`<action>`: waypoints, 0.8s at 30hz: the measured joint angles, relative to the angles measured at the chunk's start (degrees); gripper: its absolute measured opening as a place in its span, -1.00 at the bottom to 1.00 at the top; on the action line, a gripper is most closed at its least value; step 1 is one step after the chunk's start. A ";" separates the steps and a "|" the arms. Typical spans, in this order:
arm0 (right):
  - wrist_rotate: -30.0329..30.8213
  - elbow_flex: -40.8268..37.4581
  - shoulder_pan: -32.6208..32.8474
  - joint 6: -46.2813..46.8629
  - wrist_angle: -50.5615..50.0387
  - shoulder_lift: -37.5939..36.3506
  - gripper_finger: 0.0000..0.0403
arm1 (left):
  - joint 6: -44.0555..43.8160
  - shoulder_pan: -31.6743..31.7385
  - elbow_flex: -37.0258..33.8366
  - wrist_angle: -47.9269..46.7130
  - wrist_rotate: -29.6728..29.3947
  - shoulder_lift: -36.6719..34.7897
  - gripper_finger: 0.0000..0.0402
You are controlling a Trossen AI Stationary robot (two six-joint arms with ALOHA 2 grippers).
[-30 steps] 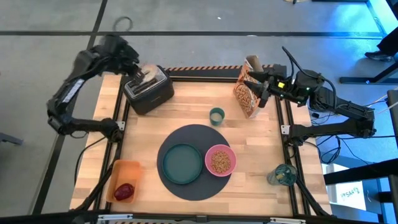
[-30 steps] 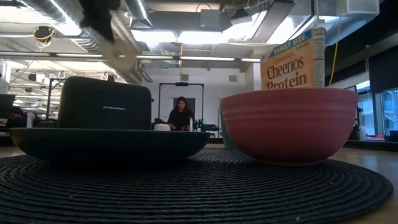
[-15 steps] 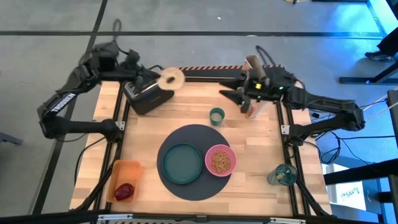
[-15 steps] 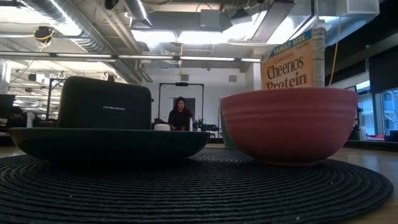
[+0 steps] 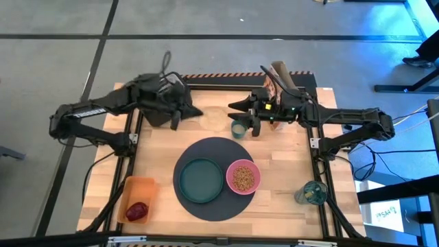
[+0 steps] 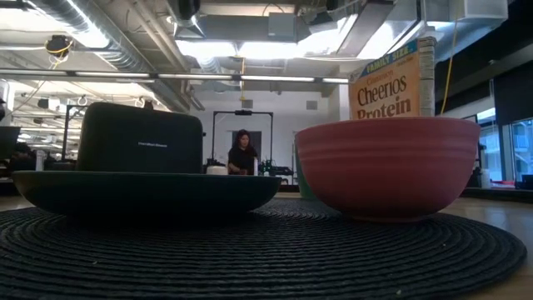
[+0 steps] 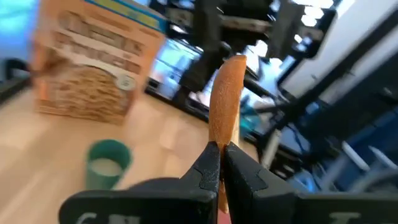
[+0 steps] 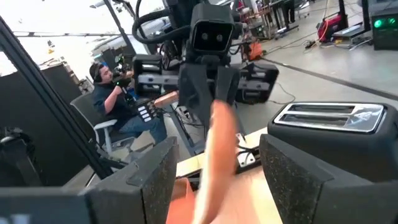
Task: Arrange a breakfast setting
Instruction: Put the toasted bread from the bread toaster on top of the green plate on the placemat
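Note:
My left gripper (image 5: 199,113) is shut on the bagel half (image 5: 214,118) above the table, right of the toaster (image 5: 154,110). My right gripper (image 5: 240,115) is open; in the right wrist view its fingers (image 8: 155,180) stand on either side of the bagel half (image 8: 211,149) without plainly touching it. The small green cup (image 5: 239,128) stands just below the right gripper. The teal plate (image 5: 201,180) and the pink bowl (image 5: 243,177) with cereal sit on the dark grey mat (image 5: 206,147). The dark red fruit (image 5: 137,210) lies in an orange tub. No spoon shows. My left gripper pinches the bagel half's rim (image 7: 222,144) between its two fingers. The fingers come about level from the table's left. The bagel half stands on edge beyond the fingertips, lifted clear of the table.
The black toaster stands at the far left and the cereal box (image 5: 274,96) at the far right behind my right arm. A teal glass (image 5: 312,193) stands at the near right. The orange tub (image 5: 137,197) sits at the near left. A person sits in the room beyond (image 8: 112,93).
My left gripper has lifted the bagel half out of the toaster and carried it toward the table's right and front, to the table's far middle. My right gripper has left the cereal box and gone toward the table's left, up to the bagel half.

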 joint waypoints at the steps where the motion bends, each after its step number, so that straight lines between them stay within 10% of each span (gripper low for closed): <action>1: 0.03 0.00 0.03 0.00 -0.11 0.00 0.08 | 0.10 -0.82 -0.12 -0.19 1.13 0.66 -0.99; 14: -0.06 0.03 -0.01 0.01 -0.58 -0.28 0.08 | 6.76 -8.57 -0.41 -26.88 7.01 16.02 -0.99; 24: -0.58 0.03 2.73 -0.08 -1.93 -0.28 0.08 | 15.17 -8.65 -0.37 -29.57 12.28 30.52 -0.99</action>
